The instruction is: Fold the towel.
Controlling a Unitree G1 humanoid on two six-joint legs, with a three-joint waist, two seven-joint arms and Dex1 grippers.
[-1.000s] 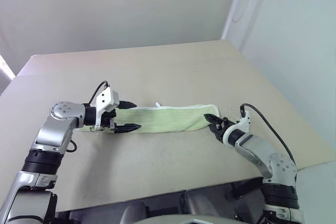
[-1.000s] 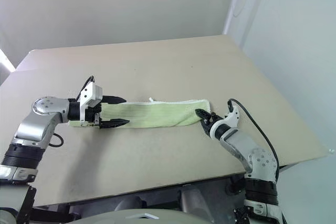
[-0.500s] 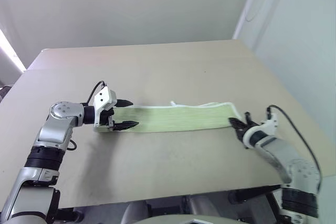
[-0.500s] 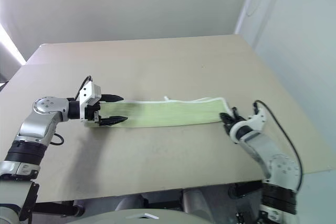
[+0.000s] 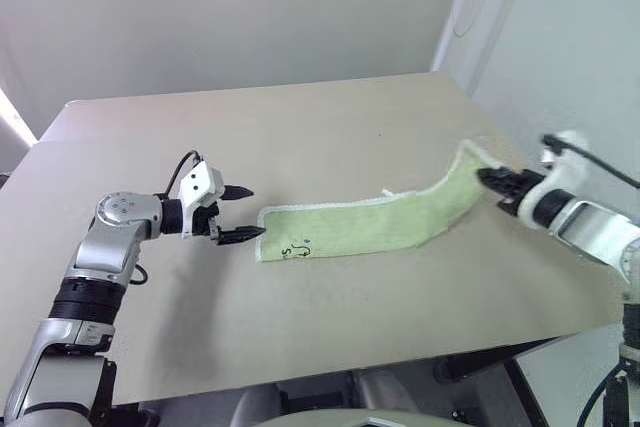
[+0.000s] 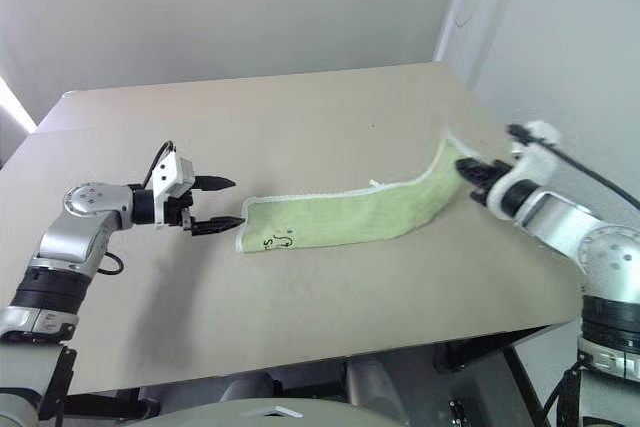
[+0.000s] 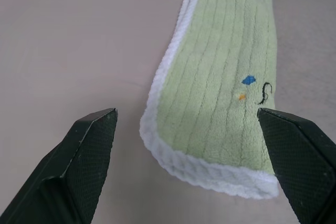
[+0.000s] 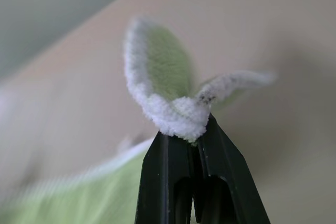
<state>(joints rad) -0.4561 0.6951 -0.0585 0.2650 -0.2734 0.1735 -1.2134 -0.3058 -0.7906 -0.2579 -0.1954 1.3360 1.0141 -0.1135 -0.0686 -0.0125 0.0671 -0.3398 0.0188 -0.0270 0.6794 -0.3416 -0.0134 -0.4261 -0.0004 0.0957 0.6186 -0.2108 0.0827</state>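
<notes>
Right end effector (image 6: 474,178) is clenched on one end of the towel (image 6: 340,219), lifting it off the worktop (image 6: 300,127) to carry it over; left end effector (image 6: 228,203) waits released just beside the flat end.

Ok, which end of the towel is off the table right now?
The end on the robot's right: the right end effector is shut on it and holds it raised. The towel's other end, with the dark mark, lies flat by the open left end effector.

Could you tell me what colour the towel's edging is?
White, on the light green towel; clearest in the left wrist view.
</notes>
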